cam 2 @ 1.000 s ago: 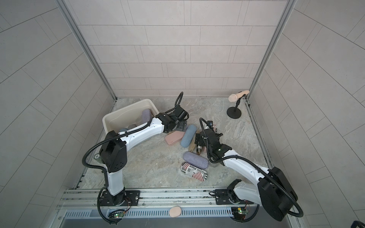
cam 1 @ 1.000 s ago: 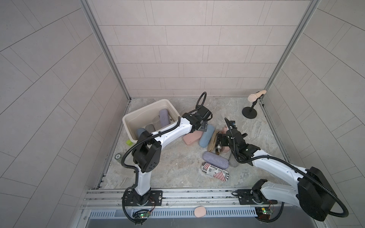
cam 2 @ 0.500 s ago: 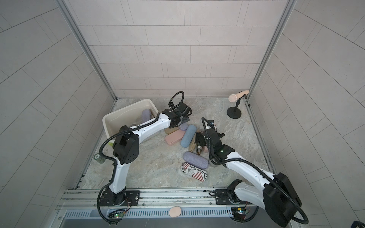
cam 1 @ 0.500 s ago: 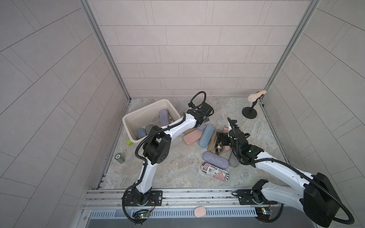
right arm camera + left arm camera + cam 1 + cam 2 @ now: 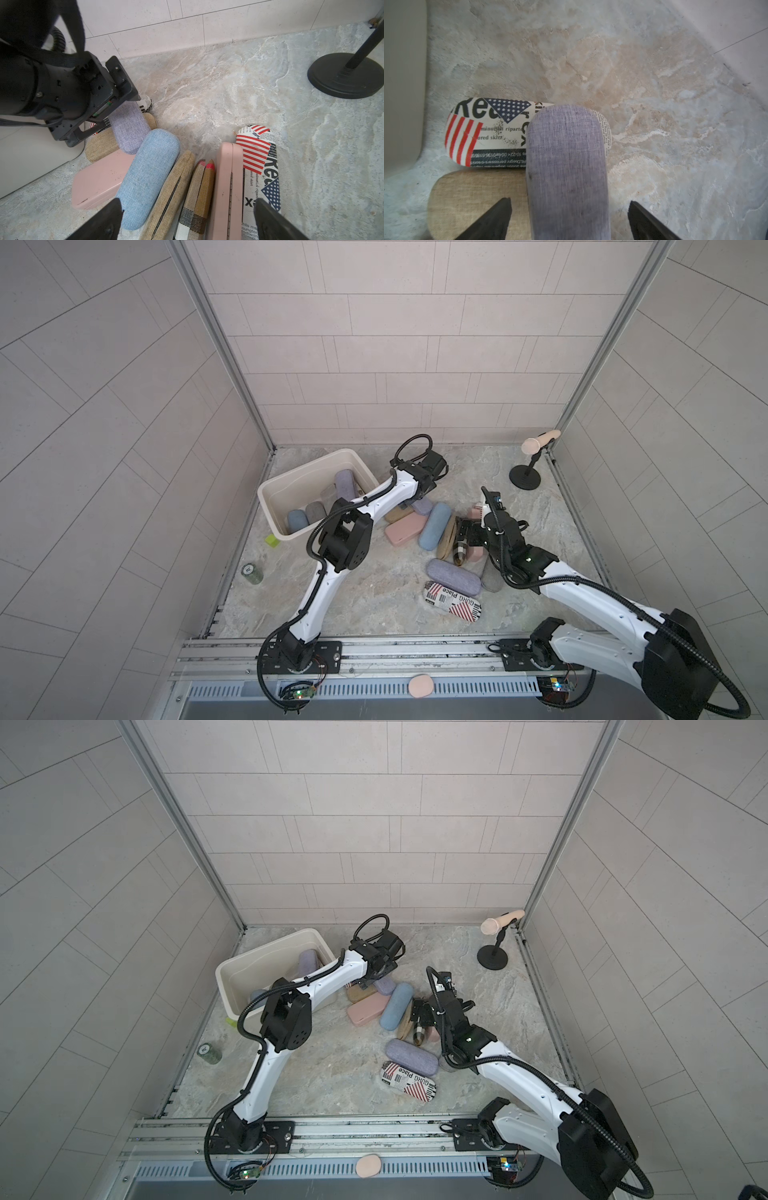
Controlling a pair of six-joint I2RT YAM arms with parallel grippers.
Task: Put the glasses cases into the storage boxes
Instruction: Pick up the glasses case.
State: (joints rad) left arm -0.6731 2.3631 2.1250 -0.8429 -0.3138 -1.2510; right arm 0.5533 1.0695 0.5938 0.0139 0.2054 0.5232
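The cream storage box [image 5: 308,466] at the back left holds a lilac case [image 5: 344,483], a blue case [image 5: 297,519] and a grey one. Right of it lies a pile of glasses cases. My left gripper [image 5: 570,207] is open, its jaws standing clear on both sides of a lilac case [image 5: 566,166] that rests on a flag-print case [image 5: 488,133] and a tan one [image 5: 477,197]. My right gripper [image 5: 188,205] is open above a tan case [image 5: 172,187], a plaid case [image 5: 197,197] and a pink case [image 5: 226,187], with a light blue case [image 5: 145,172] beside them.
A black-based microphone stand [image 5: 525,479] is at the back right. A green cube [image 5: 273,541] and a dark can [image 5: 251,572] sit by the left wall. Nearer the front lie a lilac case [image 5: 453,576] and a flag-print case [image 5: 453,605].
The left arm's elbow has swung to the right while its gripper stayed over the pile's end by the box. The right arm has hardly moved.
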